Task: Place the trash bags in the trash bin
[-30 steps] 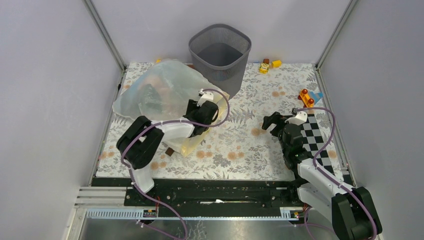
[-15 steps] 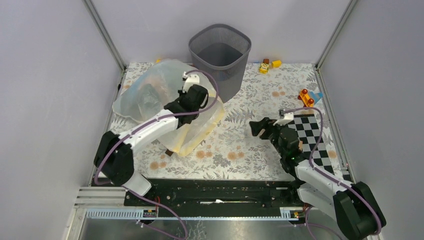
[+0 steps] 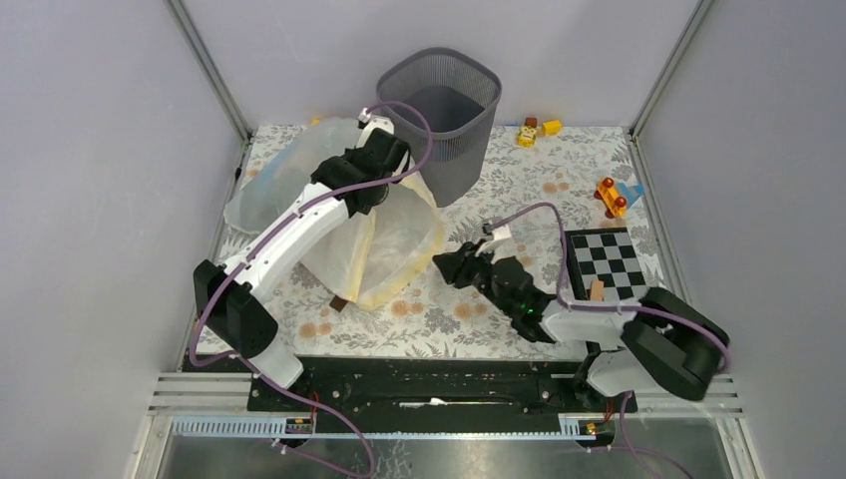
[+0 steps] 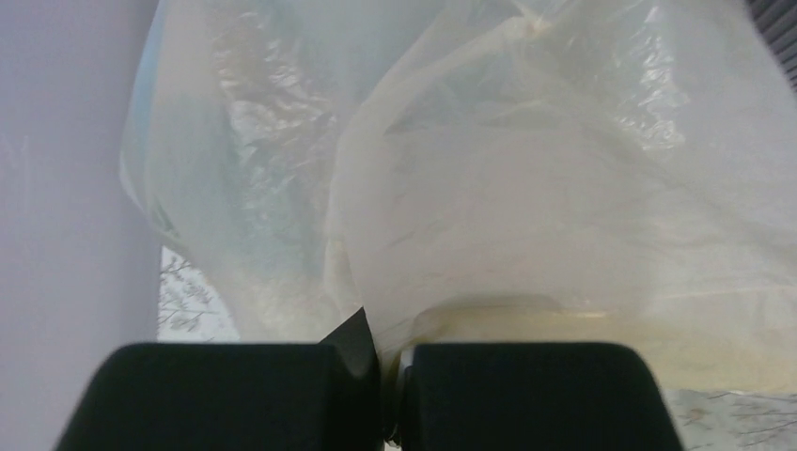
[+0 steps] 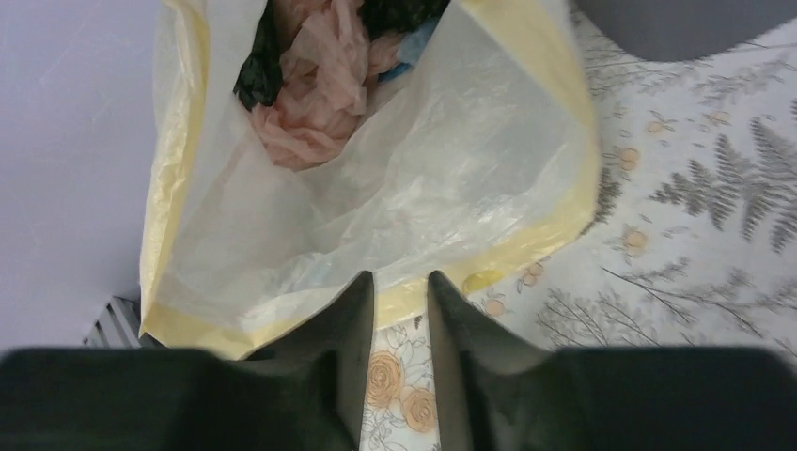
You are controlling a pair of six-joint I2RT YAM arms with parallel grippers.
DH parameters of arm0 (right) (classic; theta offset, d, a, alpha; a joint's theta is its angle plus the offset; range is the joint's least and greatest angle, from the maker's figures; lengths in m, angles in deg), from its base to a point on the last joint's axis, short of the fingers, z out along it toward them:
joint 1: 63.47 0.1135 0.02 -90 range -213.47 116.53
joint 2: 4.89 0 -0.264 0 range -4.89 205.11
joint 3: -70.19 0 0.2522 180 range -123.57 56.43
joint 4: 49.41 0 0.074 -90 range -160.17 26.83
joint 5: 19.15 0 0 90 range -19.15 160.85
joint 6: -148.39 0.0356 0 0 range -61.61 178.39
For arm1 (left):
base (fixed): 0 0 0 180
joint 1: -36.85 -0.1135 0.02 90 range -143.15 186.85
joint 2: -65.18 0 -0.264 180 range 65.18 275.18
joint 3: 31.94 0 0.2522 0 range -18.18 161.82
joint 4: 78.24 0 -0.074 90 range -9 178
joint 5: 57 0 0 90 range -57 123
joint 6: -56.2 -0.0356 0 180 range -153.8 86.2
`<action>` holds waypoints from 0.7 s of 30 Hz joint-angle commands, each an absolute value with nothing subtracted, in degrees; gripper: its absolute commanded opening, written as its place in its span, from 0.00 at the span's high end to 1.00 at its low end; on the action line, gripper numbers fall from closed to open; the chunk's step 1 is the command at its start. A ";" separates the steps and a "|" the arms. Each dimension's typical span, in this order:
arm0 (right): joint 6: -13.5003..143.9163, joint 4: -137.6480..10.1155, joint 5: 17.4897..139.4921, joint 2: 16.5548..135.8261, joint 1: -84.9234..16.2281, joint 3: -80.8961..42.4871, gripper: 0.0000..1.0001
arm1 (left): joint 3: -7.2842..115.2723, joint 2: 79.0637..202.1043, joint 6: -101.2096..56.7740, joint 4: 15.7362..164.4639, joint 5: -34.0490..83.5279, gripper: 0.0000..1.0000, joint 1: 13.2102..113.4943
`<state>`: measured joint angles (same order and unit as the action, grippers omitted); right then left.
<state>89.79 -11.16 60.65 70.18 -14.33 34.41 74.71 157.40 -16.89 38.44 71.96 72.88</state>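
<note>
Clamping big bag (image 3: pixel 399 239) film with left gripper (image 4: pixel 387 349), fingers pressed fully together, no gap showing. Holding that bag up in a tent shape just left of bin (image 3: pixel 454 160), close to its wall; touching or not, can't tell. Reaching well above floral mat (image 3: pixel 499 190) with right gripper (image 5: pixel 399 282), tips at the yellow rim of big bag's mouth. Narrow gap between those fingers, so partly open; rim right at the gap, can't tell if gripped. Inside big bag, seen through its open mouth from right wrist: pink bag (image 5: pixel 315 89), crumpled, deep at the back, beside something black (image 5: pixel 256 70). Not in bin. Bin upright at back of mat, mouth open. Small toys (image 3: pixel 534 130) right of bin, red-orange toy (image 3: pixel 611 195) near right edge, checkerboard (image 3: pixel 604 261) beside right arm.
</note>
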 commanded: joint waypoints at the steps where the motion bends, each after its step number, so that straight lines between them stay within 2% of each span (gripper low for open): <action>1: 91.45 -3.84 52.09 78.35 -8.63 26.61 0.76 | 74.61 156.34 -20.87 32.72 71.05 1.00 71.38; 4: 92.54 -1.22 50.84 85.27 -5.69 21.80 0.96 | 72.85 154.92 -21.50 32.76 69.90 1.00 70.25; 5: 92.50 -0.74 49.44 87.62 -4.46 19.69 1.00 | 72.49 154.37 -21.70 32.80 69.19 1.00 69.92; 15: 101.72 1.77 45.35 108.38 -0.81 4.53 1.00 | 73.32 151.51 -20.64 30.73 65.96 1.00 68.71; 21: 104.45 -0.81 49.16 116.29 -0.73 -4.50 1.00 | 78.47 150.72 -19.48 27.26 64.63 1.00 68.13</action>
